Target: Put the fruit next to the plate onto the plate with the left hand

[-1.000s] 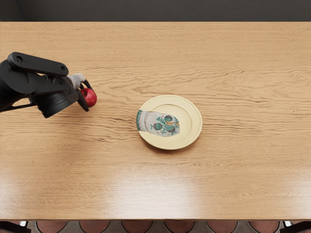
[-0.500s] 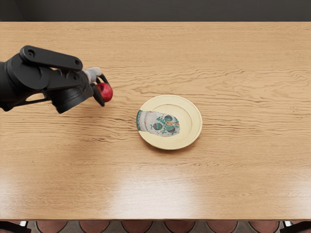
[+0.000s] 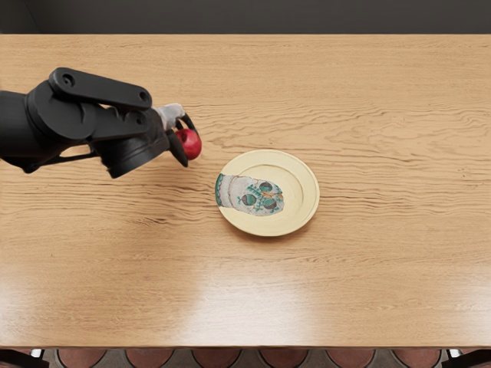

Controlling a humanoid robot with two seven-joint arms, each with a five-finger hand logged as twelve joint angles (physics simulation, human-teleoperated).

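Head view is showing us the left arm reaching in from the left edge, and the left hand [image 3: 152, 142] is gripping the fruit [image 3: 189, 143], a small red round one, with dark fingers [image 3: 179, 150] wrapping it from above and below. So the pick is looking done: the fruit is sitting in the grasp, not lying loose on the table [image 3: 368, 100]. It is appearing to hang clear of the wood, though from this slanted angle the height is hard to judge.

Now, where is it against the target? The fruit is hovering near the plate [image 3: 310, 192], off its upper-left side, with a strip of bare wood showing between the two. It is not over the rim yet, and nothing is resting on the plate's painted centre [image 3: 250, 194]. The plate is sitting flat around mid-table, waiting with nothing on it.

What is remaining, by my reading: the last stretch of the carry across to the right and slightly toward us, until the fruit is hanging above the dish, then a lowering and an opening of the fingers. A round fruit is likely to roll on a shallow plate, so a low, gentle release is looking wise.

Right arm is not showing anywhere.
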